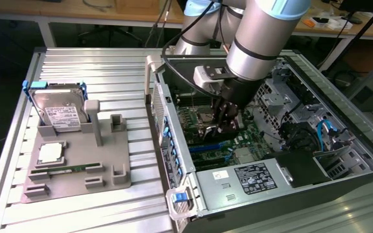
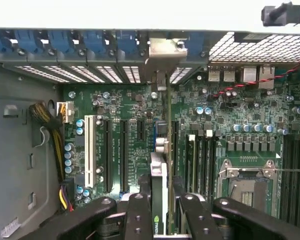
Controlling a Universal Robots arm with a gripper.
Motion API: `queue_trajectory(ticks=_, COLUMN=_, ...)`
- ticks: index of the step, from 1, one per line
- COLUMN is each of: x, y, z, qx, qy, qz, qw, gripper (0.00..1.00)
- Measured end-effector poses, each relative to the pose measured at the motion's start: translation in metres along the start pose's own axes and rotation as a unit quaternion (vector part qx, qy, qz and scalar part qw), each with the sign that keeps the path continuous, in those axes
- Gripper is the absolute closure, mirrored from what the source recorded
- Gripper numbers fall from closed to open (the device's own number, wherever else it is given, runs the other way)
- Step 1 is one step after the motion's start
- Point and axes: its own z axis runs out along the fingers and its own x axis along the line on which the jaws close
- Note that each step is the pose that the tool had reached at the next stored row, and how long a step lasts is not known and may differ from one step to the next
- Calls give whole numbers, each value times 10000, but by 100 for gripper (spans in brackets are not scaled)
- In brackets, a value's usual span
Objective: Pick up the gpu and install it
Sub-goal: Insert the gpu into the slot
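The gpu (image 2: 168, 131) stands on edge inside the open computer case (image 1: 173, 160), seen as a thin green card with its silvery end bracket (image 2: 164, 52) up against the case's rear slot openings. My gripper (image 2: 161, 212) is shut on the card, one dark finger (image 2: 138, 212) on each side of it. In the exterior view the gripper (image 1: 217, 124) reaches down into the case over the motherboard (image 1: 193, 116), with the gpu (image 1: 207, 130) dark between its fingers. The card lines up over an expansion slot between the black slots (image 2: 124, 150); I cannot tell whether it is seated.
At the exterior view's left, a grey fixture (image 1: 76, 160) on the slatted table holds a silver hard drive with blue rails (image 1: 60, 109), a processor (image 1: 50, 153) and a narrow memory stick (image 1: 63, 170). Case walls, a power supply (image 1: 254, 177) and cables (image 1: 322, 131) crowd the gripper.
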Motion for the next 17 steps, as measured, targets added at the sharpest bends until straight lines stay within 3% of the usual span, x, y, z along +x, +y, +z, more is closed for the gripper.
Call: queue_trajectory(ticks=17, x=6, y=5, z=41, qx=0, qy=0, qz=0, qw=10000, gripper=73)
